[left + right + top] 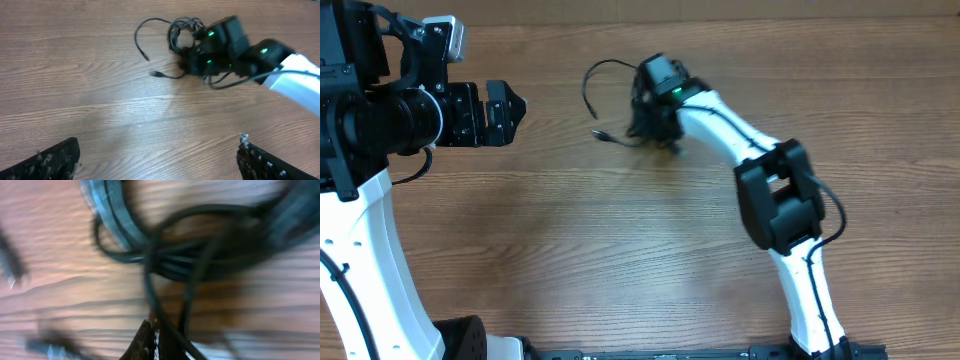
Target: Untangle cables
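Note:
The black cables (642, 108) lie tangled at the far middle of the wooden table. One loose loop (150, 20) arcs out to the left and a small plug end (157, 74) rests nearer me. My right gripper (656, 128) is down in the bundle. The blurred right wrist view shows its fingertips (156, 330) pressed together, a cable strand (200, 260) running between them, and coiled strands just beyond. My left gripper (512, 110) hovers well to the left of the cables. Its fingers (55, 160) are spread wide with only bare table between them.
The right arm's white link (740, 130) and black joint (778, 195) stretch from the front edge up to the bundle. The left arm's white base (365, 260) stands at the left edge. Bare wood (570, 230) lies between the two arms.

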You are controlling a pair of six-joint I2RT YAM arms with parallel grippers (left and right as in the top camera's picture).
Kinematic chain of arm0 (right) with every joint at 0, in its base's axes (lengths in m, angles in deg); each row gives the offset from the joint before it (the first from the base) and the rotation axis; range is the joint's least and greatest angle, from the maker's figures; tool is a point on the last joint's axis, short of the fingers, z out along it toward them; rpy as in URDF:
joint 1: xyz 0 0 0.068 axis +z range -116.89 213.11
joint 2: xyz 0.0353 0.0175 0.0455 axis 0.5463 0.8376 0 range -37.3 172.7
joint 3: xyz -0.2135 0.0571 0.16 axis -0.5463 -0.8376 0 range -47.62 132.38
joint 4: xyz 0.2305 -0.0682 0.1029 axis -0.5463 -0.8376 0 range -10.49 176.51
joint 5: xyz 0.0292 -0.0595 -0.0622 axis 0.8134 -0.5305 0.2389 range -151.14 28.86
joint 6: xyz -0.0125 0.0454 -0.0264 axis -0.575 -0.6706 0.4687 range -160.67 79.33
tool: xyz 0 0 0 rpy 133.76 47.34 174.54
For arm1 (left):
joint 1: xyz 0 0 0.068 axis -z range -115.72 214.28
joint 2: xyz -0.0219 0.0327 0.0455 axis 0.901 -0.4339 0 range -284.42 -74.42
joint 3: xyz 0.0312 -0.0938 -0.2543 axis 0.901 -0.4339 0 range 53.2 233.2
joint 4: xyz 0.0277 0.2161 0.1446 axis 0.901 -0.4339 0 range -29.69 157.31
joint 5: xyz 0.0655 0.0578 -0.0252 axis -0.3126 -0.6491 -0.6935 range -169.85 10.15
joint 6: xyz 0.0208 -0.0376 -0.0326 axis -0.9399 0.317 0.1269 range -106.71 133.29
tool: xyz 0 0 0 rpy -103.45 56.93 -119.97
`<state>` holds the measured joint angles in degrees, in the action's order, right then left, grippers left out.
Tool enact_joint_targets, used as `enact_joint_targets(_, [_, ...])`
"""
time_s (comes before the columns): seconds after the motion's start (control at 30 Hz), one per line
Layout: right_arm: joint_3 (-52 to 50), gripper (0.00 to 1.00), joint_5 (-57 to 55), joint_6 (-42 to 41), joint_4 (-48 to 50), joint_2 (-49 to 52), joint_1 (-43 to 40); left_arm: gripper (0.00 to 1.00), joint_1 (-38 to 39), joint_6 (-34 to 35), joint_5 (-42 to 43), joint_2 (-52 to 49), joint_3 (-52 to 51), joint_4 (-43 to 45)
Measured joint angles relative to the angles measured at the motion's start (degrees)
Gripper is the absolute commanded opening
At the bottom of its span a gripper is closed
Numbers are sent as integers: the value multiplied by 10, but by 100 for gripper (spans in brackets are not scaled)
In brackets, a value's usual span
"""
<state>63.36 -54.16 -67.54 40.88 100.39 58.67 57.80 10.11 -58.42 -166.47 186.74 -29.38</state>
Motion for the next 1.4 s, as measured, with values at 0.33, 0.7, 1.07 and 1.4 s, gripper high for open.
enact_joint_targets(0.33, [-2, 89, 29, 34, 21, -11, -33, 100, 0, -7, 0, 0, 0, 0])
enact_joint_targets(0.7, [-4, 73, 29, -118, 99, -14, -1, 100, 0, -17, 1, 0, 0, 0])
enact_joint_targets(1.07, [-7, 100, -35, -541, 75, -16, -7, 100, 0, -17, 3, 0, 0, 0])
enact_joint_targets(1.4, [-7, 63, -85, -709, 74, -16, -7, 100, 0, -17, 3, 0, 0, 0])
